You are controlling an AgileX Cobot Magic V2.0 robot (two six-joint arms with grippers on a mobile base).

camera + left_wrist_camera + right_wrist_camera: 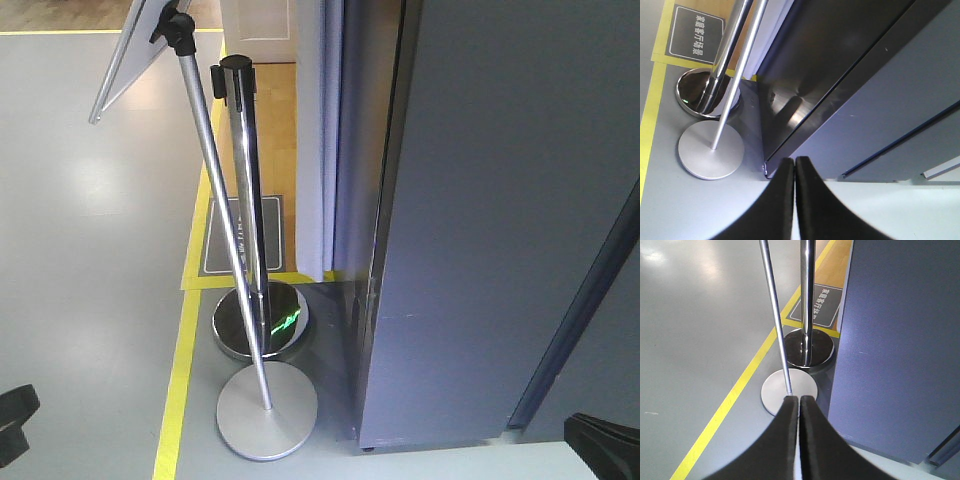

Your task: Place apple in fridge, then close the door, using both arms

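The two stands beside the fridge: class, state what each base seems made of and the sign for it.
Barrier post base: probably polished chrome metal, mirror-bright with a green reflection. Sign stand base: probably brushed or matte metal, dull grey with only soft glare.

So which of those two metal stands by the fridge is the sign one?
Start at the dark grey fridge; two stands sit at its left corner. The sign stand is nearer the camera, with a thin leaning pole and flat matte disc base, unlike the upright mirror-chrome barrier post.
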